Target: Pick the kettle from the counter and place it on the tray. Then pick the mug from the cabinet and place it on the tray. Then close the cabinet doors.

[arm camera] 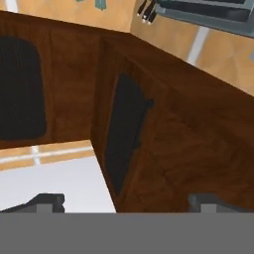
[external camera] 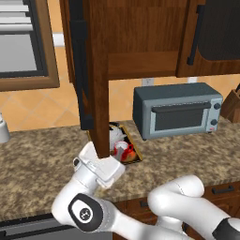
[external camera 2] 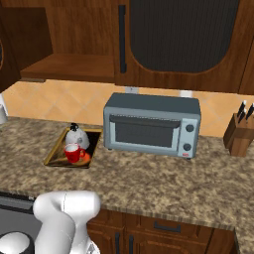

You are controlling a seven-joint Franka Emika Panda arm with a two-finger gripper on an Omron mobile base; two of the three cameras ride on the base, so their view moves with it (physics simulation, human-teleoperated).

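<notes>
Far left in the left base view, a framed window is getting cut off by the picture edge, and a white cylinder is sitting half out of frame on the speckled brown-tan granite counter. Next, the open left cabinet door, dark wood seen edge-on with a black panel, is hanging down in front of the tray and hiding part of it. The white arm's wrist is sitting right under that door's bottom edge; the gripper is pointing up at the door, its two dark fingertips standing well apart with nothing between them. In the right base view the tray, gold-rimmed and rectangular, is lying on the counter just left of the toaster oven, carrying the squat white-grey kettle with its dark lid and the glossy red mug just in front of it. Above, the reddish-brown cabinet is showing a bare wooden shelf; the right door with its black panel and vertical bar handle is looking shut. Tan tiled wall is running behind. Far right, a wooden knife block is standing on the counter, and drawer fronts are running below.
</notes>
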